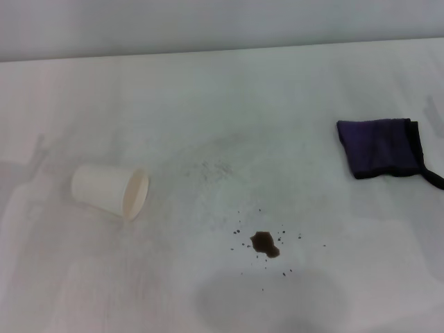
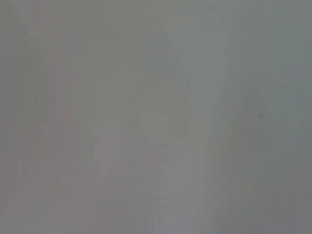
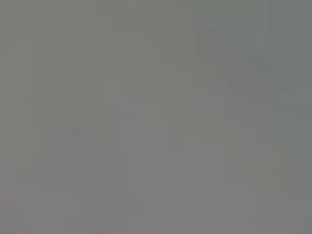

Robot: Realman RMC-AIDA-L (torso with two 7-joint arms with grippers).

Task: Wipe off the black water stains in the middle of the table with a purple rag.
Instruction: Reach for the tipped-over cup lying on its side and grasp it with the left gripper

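Observation:
The black water stains [image 1: 264,243] form a small dark blot ringed by tiny specks, near the front middle of the white table [image 1: 229,104]. The purple rag [image 1: 380,146] lies folded at the right, its thin black strap trailing toward the right edge of the head view. Neither gripper nor any arm shows in the head view. Both wrist views give only a plain grey surface, with no fingers and no task object in them.
A white paper cup [image 1: 111,191] lies on its side at the left, its mouth facing right. Faint grey scuffs mark the tabletop between cup and stain. The table's far edge runs along the top of the head view.

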